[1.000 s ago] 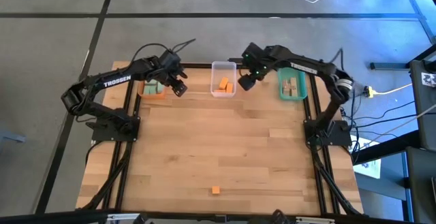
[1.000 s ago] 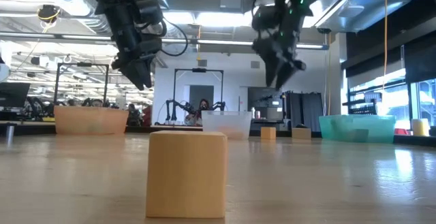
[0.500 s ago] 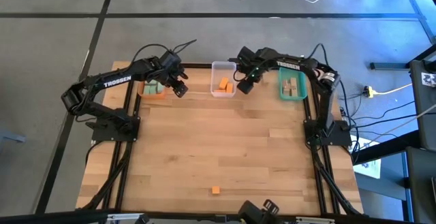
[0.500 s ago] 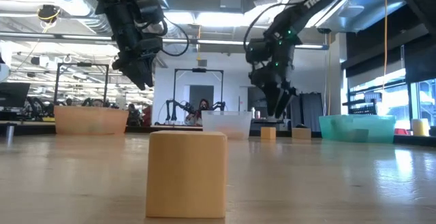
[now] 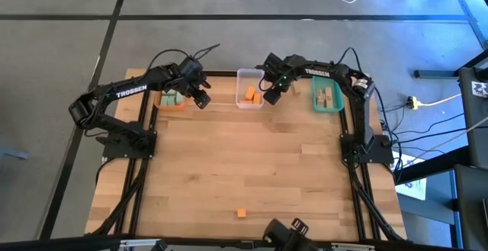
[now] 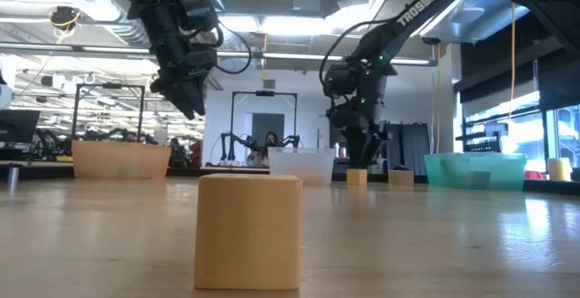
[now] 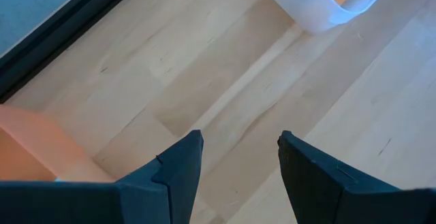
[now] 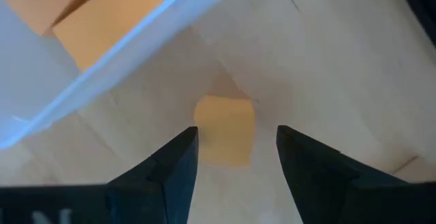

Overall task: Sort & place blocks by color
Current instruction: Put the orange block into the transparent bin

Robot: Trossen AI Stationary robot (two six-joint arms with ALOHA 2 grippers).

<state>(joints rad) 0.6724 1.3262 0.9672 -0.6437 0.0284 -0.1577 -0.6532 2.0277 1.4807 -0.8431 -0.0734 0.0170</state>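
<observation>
My right gripper (image 8: 235, 159) is spread wide around an orange block (image 8: 224, 129) lying beside the clear bin (image 8: 102, 67) holding orange blocks (image 5: 250, 94). My left gripper (image 7: 238, 163), open and empty, hovers near the orange bin (image 5: 171, 104). "TROSSEN" marks both arms.

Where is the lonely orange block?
In the high view the orange block sits alone near the table's front edge, about midway across, far from the bins and both arms.
</observation>
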